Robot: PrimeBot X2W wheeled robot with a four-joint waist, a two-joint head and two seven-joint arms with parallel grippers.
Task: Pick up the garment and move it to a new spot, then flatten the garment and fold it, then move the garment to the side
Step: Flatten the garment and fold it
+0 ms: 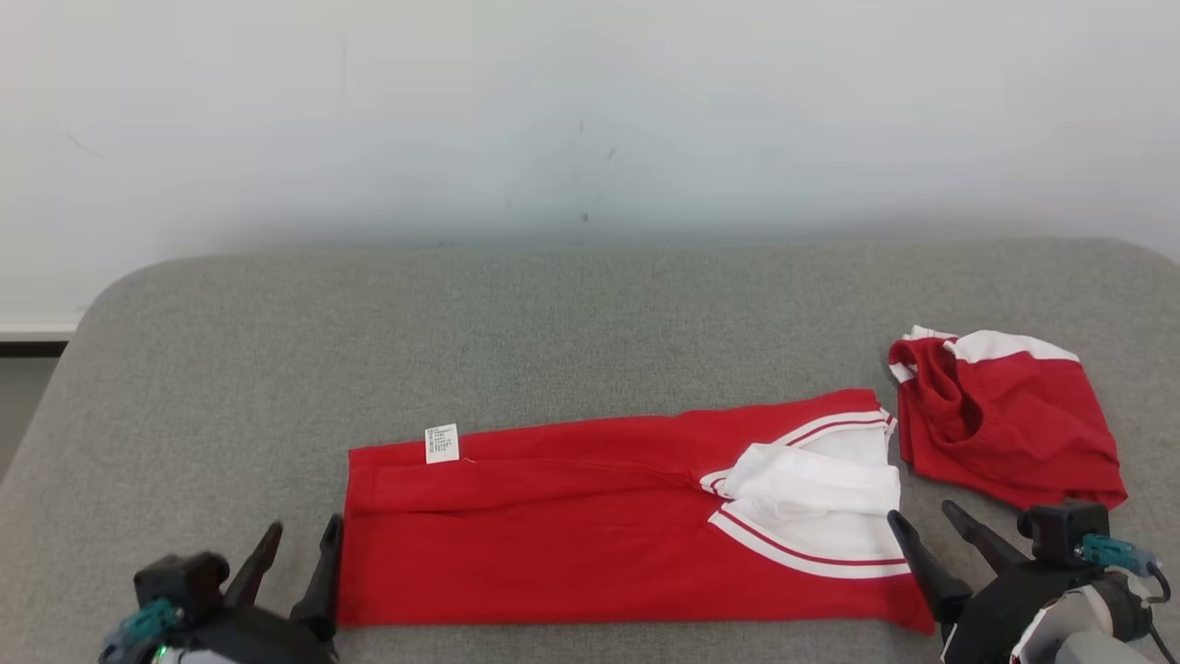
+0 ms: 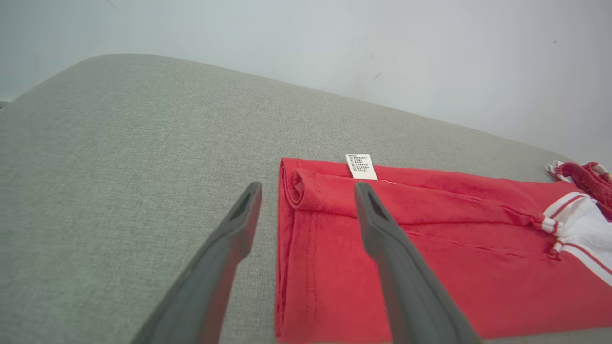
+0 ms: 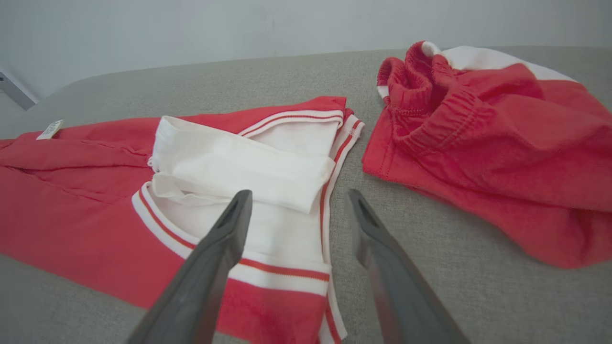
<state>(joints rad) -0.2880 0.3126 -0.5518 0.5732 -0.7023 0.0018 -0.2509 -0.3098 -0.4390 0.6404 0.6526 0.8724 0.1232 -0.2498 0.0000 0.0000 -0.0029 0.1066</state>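
The garment [image 1: 553, 535] is judged folded 1 time; left gripper [image 1: 305, 524] and right gripper [image 1: 920, 510] are released; its ends must be grasped next.

Label [image 1: 442, 444] print too small to read; crumpled red garment [image 2: 585, 179] cut by edge.

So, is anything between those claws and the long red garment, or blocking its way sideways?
Nothing visible separates the left gripper or right gripper from the folded garment; both sit open at its ends. To its right, a crumpled red garment lies close, so that side looks blocked.
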